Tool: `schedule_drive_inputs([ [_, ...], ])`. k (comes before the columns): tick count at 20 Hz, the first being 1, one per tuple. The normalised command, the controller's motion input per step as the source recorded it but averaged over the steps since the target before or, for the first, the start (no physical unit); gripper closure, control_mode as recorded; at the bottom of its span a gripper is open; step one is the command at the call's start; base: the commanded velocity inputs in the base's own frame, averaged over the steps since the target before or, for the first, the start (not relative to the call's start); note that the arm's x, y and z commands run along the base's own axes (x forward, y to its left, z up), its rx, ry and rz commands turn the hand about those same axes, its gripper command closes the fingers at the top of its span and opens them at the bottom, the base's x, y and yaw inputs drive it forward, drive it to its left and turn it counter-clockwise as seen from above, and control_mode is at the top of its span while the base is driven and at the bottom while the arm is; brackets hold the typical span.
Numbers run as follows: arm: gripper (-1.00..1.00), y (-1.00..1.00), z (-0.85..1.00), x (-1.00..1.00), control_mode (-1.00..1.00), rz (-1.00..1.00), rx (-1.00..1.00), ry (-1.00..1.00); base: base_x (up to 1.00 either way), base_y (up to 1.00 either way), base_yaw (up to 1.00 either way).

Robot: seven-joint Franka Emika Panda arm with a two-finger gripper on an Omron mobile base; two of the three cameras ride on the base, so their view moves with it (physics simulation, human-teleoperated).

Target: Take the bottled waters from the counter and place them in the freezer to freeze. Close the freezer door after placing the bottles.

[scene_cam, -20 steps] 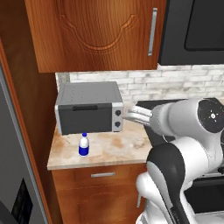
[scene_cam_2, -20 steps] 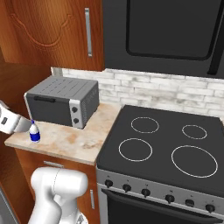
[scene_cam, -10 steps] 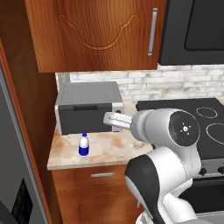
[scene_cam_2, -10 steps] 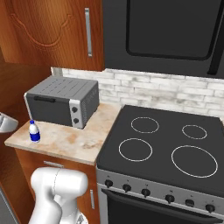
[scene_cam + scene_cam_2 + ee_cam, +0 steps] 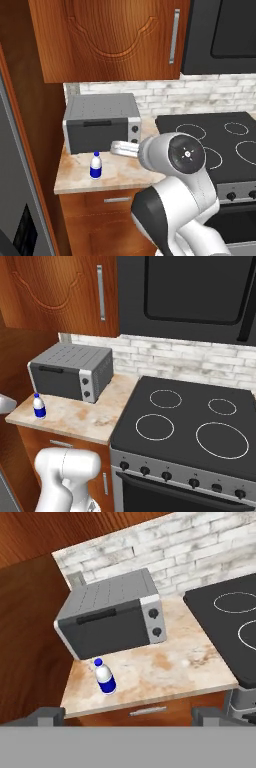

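At the far left of the left base view a grey freezer (image 5: 12,200) panel runs off the edge, cut off so I cannot make out a handle. Next to it a tall wooden side panel (image 5: 35,145) closes off the counter's left end.

The counter (image 5: 125,175) is a short slab between that wall and the stovetop (image 5: 220,135). The blue-capped bottle (image 5: 96,165) stands upright near the front left corner, apart from the front edge, just in front of the toaster oven (image 5: 100,122) without touching it. In the right base view the bottle (image 5: 39,406) sits just as close to the left end of the counter (image 5: 85,416). From the hand view, bare stone lies to the right of the bottle (image 5: 104,677), running to the stovetop (image 5: 235,622); the toaster oven (image 5: 112,614) fills the back left of the counter (image 5: 170,667).

My hand (image 5: 120,148) hangs short of the counter's front edge, right of the bottle and in front of the toaster oven's knobs, clear of both. Its fingertips (image 5: 47,716) stand wide apart at the bottom of the hand view, nothing between them.

My own arm hides the counter's right front part in the left base view. I can make out only the one bottle.
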Motion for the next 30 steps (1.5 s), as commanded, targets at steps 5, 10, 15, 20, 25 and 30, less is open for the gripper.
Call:
schedule_drive_inputs([
  [5,-1.0,0.0,-0.88,0.0,-1.0,0.0,-0.13,-0.03,0.0,0.0,0.0],
  [10,-1.0,-0.03,-0.92,0.0,-1.0,0.0,-0.18,-0.05,0.0,0.0,0.0],
  [15,-1.0,-0.04,-0.8,0.01,-1.0,0.0,-0.12,-0.15,0.0,0.0,0.0],
  [20,-1.0,0.0,-0.63,0.06,-1.0,0.0,-0.07,-0.23,0.0,0.0,0.0],
  [25,-1.0,0.0,-0.2,0.19,-1.0,0.0,0.02,-0.22,0.0,0.0,0.0],
  [30,-1.0,0.0,-0.28,0.22,-1.0,0.0,0.14,-0.22,0.0,0.0,0.0],
])
